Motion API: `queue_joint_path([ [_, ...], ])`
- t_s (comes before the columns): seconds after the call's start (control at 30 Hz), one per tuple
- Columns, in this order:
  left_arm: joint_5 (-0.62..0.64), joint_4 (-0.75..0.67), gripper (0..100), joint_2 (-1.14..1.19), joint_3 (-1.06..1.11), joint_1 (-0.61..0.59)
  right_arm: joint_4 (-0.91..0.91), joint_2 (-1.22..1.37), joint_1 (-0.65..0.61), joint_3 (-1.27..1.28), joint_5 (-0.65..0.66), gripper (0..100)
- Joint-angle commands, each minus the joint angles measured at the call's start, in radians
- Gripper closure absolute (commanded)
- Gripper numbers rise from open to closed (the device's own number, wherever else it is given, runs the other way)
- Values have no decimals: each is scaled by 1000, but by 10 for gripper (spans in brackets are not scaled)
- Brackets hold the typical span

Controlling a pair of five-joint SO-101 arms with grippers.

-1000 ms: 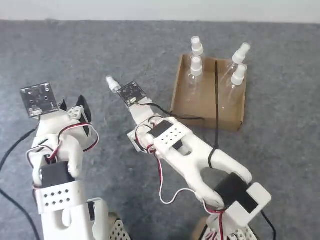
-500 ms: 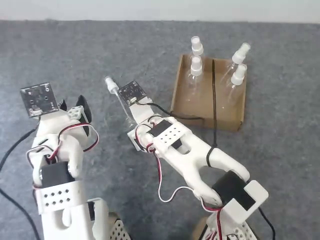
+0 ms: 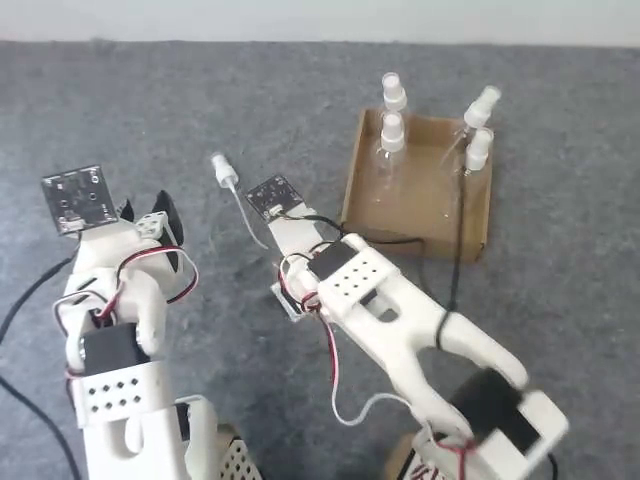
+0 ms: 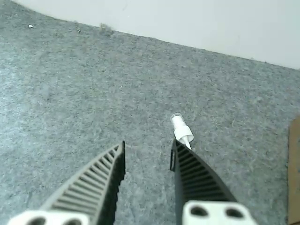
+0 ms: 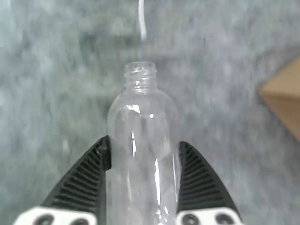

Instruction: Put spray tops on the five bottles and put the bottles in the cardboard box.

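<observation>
On grey carpet, right end effector clamps an uncapped bottle near a loose spray top; left end effector gapes.

Right arm: drawn back toward its base; right gripper carried bottle along | spray top: tube now out of the neck | cable: shifted rightward across cardboard box

You have soft, even light over the grey mat in the high view, and the shadows on it are faint and soft-edged. In the right wrist view, thin white glints run down the clear bottle.
</observation>
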Motion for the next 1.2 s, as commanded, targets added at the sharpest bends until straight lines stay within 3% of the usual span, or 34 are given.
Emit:
queue_joint_path([
  [0.0, 8, -26, 852, -14, -5, 5, 194, -205, -4, -12, 0, 991],
  [0.1, 8, -26, 852, -8, -8, 5, 271, -318, -4, -12, 8, 991],
  [0.3, 9, -26, 852, -5, -10, 15, 433, -611, 87, -14, 230, 989],
  [0.43, 3, -20, 852, -5, -12, 94, 575, -736, 337, -43, 311, 989],
  [0.57, -51, 25, 852, 21, -56, 160, 634, -750, 668, -110, 623, 991],
  [0.7, -55, 133, 852, 209, -214, 239, 578, -748, 984, -123, 707, 991],
  [0.83, -48, 204, 852, 489, -432, 272, 495, -648, 1194, -89, 833, 991],
  [0.97, 5, 212, 852, 749, -638, 259, 358, -444, 1320, -78, 888, 991],
  [1.17, 43, 213, 851, 1140, -924, 235, 216, -134, 1394, -141, 891, 991],
])
